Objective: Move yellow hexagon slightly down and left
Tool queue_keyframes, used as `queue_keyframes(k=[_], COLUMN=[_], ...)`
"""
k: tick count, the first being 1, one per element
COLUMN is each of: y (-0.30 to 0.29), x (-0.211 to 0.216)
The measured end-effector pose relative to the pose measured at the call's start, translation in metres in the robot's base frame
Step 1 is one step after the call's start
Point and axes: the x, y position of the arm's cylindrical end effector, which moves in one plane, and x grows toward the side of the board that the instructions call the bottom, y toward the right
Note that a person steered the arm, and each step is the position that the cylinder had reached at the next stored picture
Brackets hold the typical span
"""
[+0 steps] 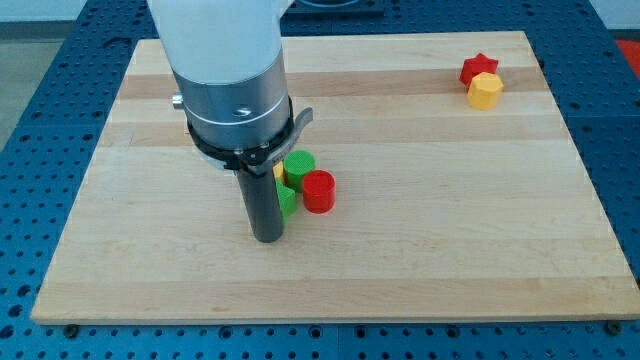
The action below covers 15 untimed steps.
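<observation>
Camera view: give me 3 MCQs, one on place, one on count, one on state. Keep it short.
1. Where is the yellow hexagon?
A. near the view's top right
B. view's bottom left
C. under the rod

2. How many red blocks show?
A. one
B. two
C. four

3. How does the yellow hexagon stand relative to the red star?
A. touching it, just below
B. far apart from it
C. stacked on top of it

Answers: 1 A, it lies by the board's far right corner, far from my tip. 2 B, the red star and a red cylinder beside the green cylinder. 3 A, their edges meet with no gap showing.
</observation>
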Motion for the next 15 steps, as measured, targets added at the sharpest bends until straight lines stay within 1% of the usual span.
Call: queue_keyframes(k=[1, 2, 3, 4, 5, 6, 7, 9, 10, 11, 12, 13, 14, 15], y=[0.038, 0.129, 0.221, 0.294, 0.346, 0.369, 0.332, 0.185, 0.183, 0.237, 0.268, 0.254, 0.201, 0.129], x=[0.016, 0.014, -0.020, -0.079, -0.145, -0.210, -0.229, -0.204, -0.205, -0.222, -0.209, -0.184, -0.168, -0.168])
